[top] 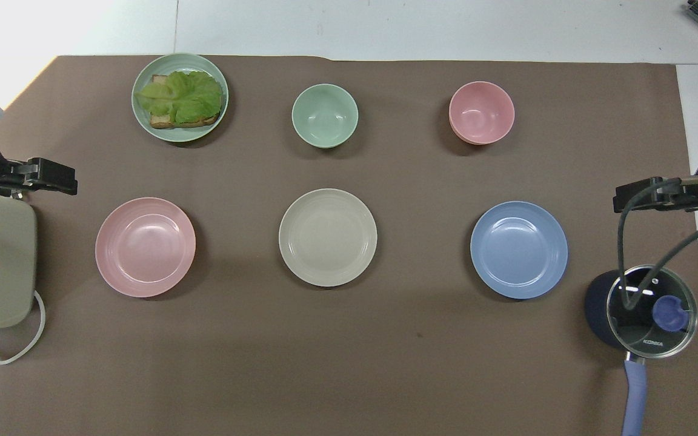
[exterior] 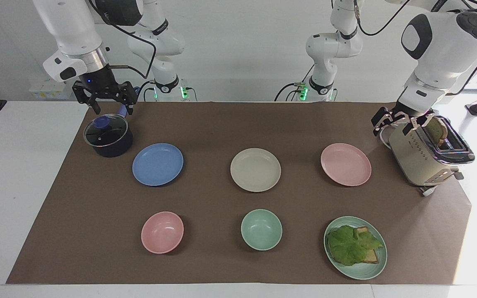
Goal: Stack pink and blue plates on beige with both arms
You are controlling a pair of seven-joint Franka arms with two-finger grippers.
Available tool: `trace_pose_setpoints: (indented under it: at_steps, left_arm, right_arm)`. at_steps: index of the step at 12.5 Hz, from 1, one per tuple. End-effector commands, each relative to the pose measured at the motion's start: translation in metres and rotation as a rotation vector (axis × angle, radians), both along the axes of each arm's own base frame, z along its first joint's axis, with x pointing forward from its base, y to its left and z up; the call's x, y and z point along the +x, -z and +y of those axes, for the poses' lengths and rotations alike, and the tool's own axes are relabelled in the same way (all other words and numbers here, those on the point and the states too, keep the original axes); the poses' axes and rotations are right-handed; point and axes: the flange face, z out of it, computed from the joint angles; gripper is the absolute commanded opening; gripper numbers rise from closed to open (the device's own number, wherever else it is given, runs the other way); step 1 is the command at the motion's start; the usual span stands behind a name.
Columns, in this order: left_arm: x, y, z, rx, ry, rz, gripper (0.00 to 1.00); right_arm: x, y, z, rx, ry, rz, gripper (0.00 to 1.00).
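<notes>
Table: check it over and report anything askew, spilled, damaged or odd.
Nothing stands out. The blue plate, beige plate and pink plate lie flat, apart, in one row, all empty. No spills or damage show. The toaster at the left arm's end sits angled to the mat's edge.

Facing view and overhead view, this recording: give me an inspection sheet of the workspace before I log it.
Surface: brown mat covering a white table.
Job's things: blue plate, beige plate and pink plate lie apart in one row, beige in the middle; nothing stacked yet.
Clutter: lidded saucepan, toaster holding bread, pink bowl, green bowl, green plate with lettuce and bread.
Grippers: right pincer open over the saucepan; left pincer open at the toaster; neither holds anything.
Cables: black cables along both arms; toaster's white cord on the mat.
Surroundings: white wall, two more robot arms behind the table.
</notes>
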Motion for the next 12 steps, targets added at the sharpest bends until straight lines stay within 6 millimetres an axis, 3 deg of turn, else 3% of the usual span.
trace_pose_setpoints:
  at_steps: [1,7,9,12]
  left_arm:
    - [-0.004,-0.007,0.000,0.018,0.002,0.001,1.00]
    - [-0.005,-0.001,0.008,0.017,-0.002,0.006,1.00]
    - [-0.004,0.012,0.009,0.018,-0.003,0.018,1.00]
    - [-0.002,0.047,0.011,0.018,-0.008,0.026,1.00]
  right_arm:
    - [-0.003,-0.002,0.000,0.002,0.023,-0.006,1.00]
    - [-0.003,-0.003,-0.001,0.002,0.014,-0.004,1.00]
    - [-0.004,-0.003,-0.001,0.000,0.014,-0.004,1.00]
    - [-0.003,-0.003,-0.001,0.000,0.014,-0.002,1.00]
